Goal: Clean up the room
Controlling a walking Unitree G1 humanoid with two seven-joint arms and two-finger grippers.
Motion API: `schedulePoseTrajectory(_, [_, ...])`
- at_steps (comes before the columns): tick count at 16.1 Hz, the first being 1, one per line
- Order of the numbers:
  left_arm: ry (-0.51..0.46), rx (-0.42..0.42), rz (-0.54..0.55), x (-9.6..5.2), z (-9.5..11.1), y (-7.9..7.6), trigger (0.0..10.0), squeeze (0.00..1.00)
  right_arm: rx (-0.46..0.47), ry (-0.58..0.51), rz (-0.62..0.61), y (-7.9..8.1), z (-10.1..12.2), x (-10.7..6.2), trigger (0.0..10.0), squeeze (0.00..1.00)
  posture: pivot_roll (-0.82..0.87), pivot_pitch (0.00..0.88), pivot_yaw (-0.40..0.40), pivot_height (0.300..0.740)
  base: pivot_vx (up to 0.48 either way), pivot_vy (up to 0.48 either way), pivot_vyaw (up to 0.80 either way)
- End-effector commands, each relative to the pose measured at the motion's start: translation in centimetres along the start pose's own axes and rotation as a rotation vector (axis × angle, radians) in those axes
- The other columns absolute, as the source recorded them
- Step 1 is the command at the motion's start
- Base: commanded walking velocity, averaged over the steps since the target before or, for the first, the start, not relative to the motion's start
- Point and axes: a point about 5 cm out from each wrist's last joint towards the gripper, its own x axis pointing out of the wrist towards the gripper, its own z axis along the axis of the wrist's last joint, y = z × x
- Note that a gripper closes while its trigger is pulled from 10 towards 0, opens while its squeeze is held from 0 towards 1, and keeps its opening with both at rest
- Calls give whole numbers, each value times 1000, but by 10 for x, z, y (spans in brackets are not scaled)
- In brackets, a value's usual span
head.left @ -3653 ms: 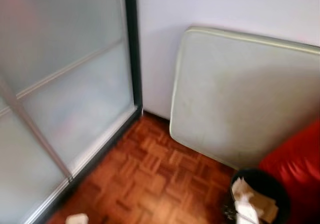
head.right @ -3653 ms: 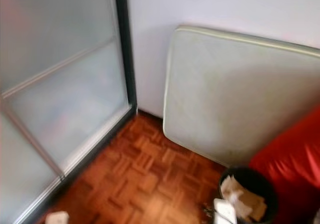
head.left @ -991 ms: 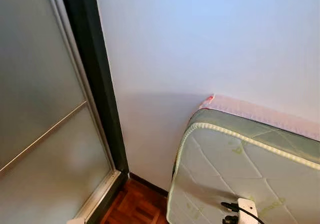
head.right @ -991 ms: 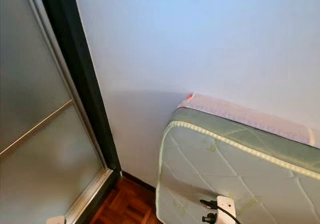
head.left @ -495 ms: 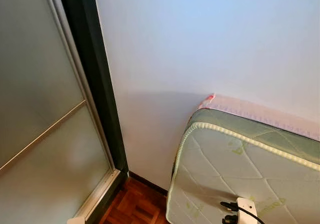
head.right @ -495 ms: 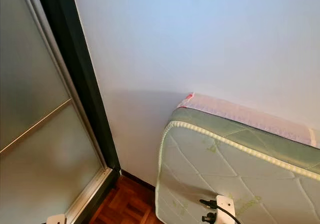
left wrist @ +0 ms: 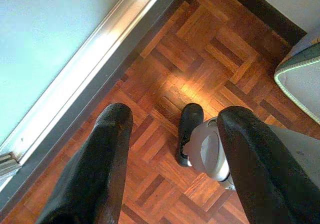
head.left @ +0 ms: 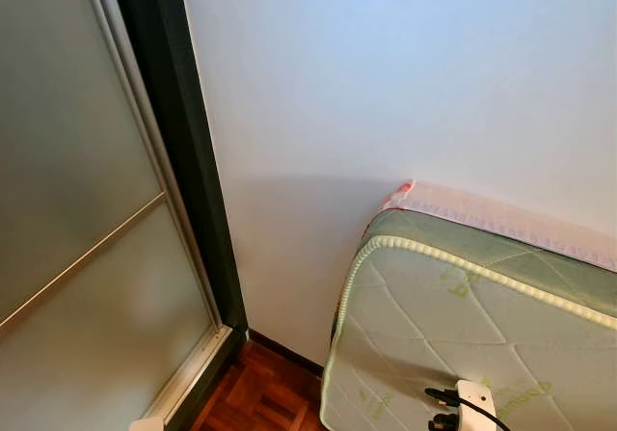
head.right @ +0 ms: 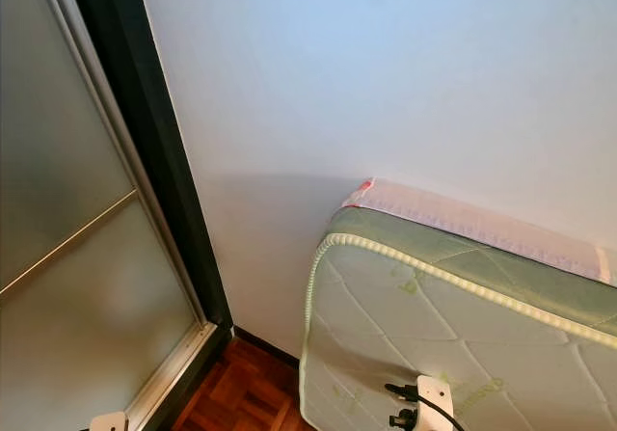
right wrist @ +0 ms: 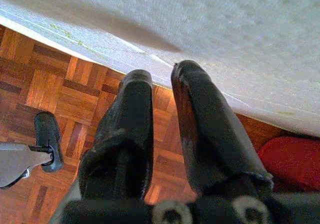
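Note:
My left gripper [left wrist: 175,116] hangs open above the parquet floor [left wrist: 200,43], with nothing between its fingers. My right gripper [right wrist: 161,73] is shut and empty, close to the face of a green-edged mattress [right wrist: 200,23]. That mattress [head.left: 463,325] leans upright against the white wall [head.left: 386,84]. A white part of my right arm with a black cable [head.left: 470,400] shows at the bottom edge in front of it.
A frosted sliding door [head.left: 77,219] with a dark frame [head.left: 188,161] stands on the left; its metal rail [left wrist: 90,68] runs along the floor. My black foot [left wrist: 190,131] stands on the parquet. A red object [right wrist: 290,156] lies beside the mattress's lower edge.
The camera has moved closer to the mattress since the oldest frames, so the black bin and the red object have left the eye views. Over the last second nothing has visibly moved.

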Motion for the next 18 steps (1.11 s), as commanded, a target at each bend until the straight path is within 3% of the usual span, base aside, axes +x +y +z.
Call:
schedulePoseTrajectory(1, [16,8,0,-1,-4,1,10000,0,1,-11,-7,-2,5,0,10000,0,204,0,-69,740,0,0,0])
schedulePoseTrajectory(2, [16,8,0,-1,-4,1,10000,0,1,-11,-7,-2,5,0,10000,0,204,0,-69,740,0,0,0])
schedulePoseTrajectory(4, [18,18,-47,1,-2,-19,10000,0,3,-33,31,5,16,3,10000,0,195,0,-93,740,0,0,0])
schedulePoseTrajectory(18, [-33,27,-63,3,9,-25,10000,0,-3,-21,36,5,12,2,10000,0,198,0,-81,740,0,0,0])
